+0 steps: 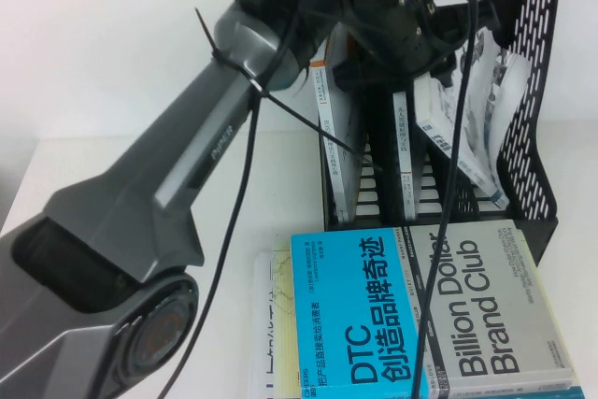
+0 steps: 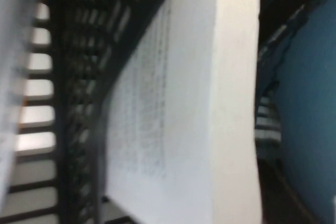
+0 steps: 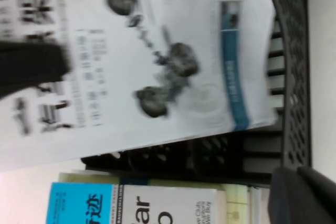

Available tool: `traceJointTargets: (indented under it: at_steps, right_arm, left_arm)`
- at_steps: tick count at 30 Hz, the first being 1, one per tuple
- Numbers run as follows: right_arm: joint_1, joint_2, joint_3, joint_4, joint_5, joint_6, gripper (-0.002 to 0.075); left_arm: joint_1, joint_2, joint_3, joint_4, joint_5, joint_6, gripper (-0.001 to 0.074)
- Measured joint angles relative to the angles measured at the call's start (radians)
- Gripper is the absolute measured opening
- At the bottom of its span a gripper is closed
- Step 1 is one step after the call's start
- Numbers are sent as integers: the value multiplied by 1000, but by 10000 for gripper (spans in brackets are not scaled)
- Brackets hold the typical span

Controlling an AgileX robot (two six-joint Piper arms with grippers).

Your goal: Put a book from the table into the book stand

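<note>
The book (image 1: 472,128) leans in the right slot of the black book stand (image 1: 534,91), its lower edge on the slatted base. The right wrist view shows its grey-white front with the suspension drawing (image 3: 157,61). The left wrist view shows its teal back (image 2: 310,103). My left gripper (image 1: 404,44) reaches down into the stand from above and is shut on the book's top. One dark finger (image 3: 31,69) lies on the front cover. My right gripper (image 3: 302,195) is shut and empty beside the stand's mesh wall (image 3: 294,77). I cannot make it out in the high view.
Two slim white books (image 1: 329,128) (image 1: 404,142) stand in the other slots; one fills the left wrist view (image 2: 210,103). The cyan-and-grey "Billion Dollar Club" book (image 1: 420,315) lies on another white book (image 1: 271,315) on the table (image 1: 112,165) before the stand. My left arm (image 1: 187,175) crosses the left half.
</note>
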Motion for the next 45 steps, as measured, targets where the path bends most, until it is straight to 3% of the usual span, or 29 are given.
traceJointTargets:
  at_steps: [8,16,22,27,29,32,37,40,45]
  right_arm:
    - [0,0,0,26,41,-37,6]
    - [0,0,0,58,153,-136,6]
    - [0,-47,0,60,162,-184,6]
    - [0,-142,0,64,162,-214,6]
    - [0,-184,0,64,162,-218,6]
    - [0,-251,0,64,160,-219,6]
    - [0,-351,0,64,160,-224,6]
    - [0,-398,0,64,156,-228,6]
    - [15,-449,0,40,135,-194,6]
  left_arm:
    - [3,35,0,-101,-68,43,130]
    - [4,49,0,-318,-228,203,428]
    - [6,45,0,-386,-309,317,468]
    - [28,43,-8,-402,-274,393,468]
    - [48,33,-23,-401,-231,455,449]
    - [87,-5,-65,-330,-128,541,348]
    - [140,-118,-134,-122,47,592,76]
    - [182,-190,-146,-88,72,600,22]
    - [250,-306,-151,9,93,604,3]
